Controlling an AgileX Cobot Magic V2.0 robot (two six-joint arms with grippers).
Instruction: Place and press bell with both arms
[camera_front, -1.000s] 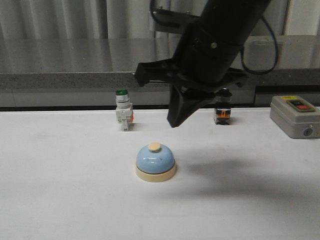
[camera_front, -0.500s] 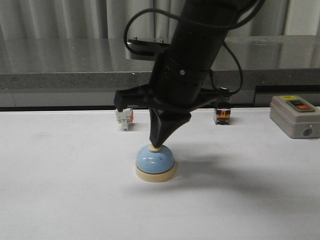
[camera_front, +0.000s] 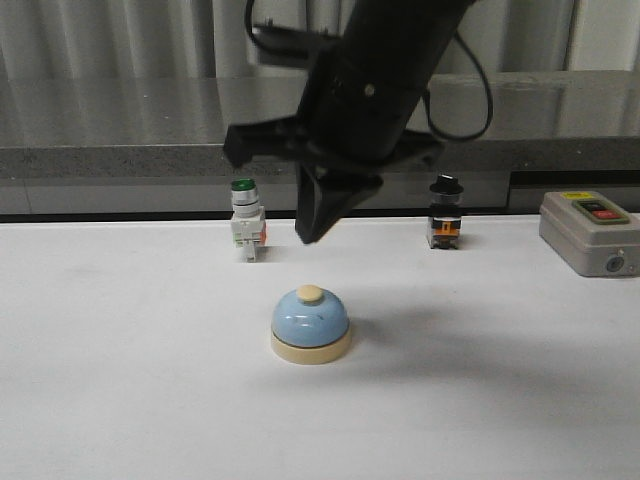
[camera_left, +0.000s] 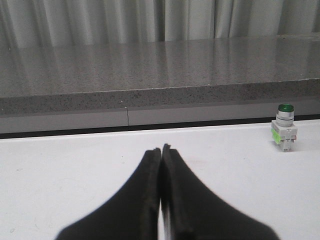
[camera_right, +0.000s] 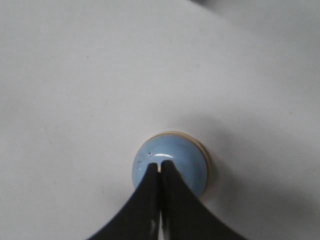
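The bell (camera_front: 311, 322), a light-blue dome on a cream base with a cream push-button on top, stands on the white table near the middle. My right gripper (camera_front: 307, 238) hangs shut just above it and slightly behind, not touching. In the right wrist view the shut tips of the right gripper (camera_right: 160, 164) cover the button, with the blue dome of the bell (camera_right: 186, 161) showing around them. My left gripper (camera_left: 161, 148) is shut and empty over bare table, far from the bell; it does not show in the front view.
A green-capped white switch (camera_front: 246, 222) (camera_left: 284, 128) stands behind the bell to the left. A black-topped switch (camera_front: 444, 225) stands behind to the right. A grey box with a red button (camera_front: 590, 232) sits at the far right. A grey ledge (camera_front: 120, 160) runs along the back.
The right gripper swung left and came down onto the bell's button half a second ago, then rose off it. The bell has stayed in place.
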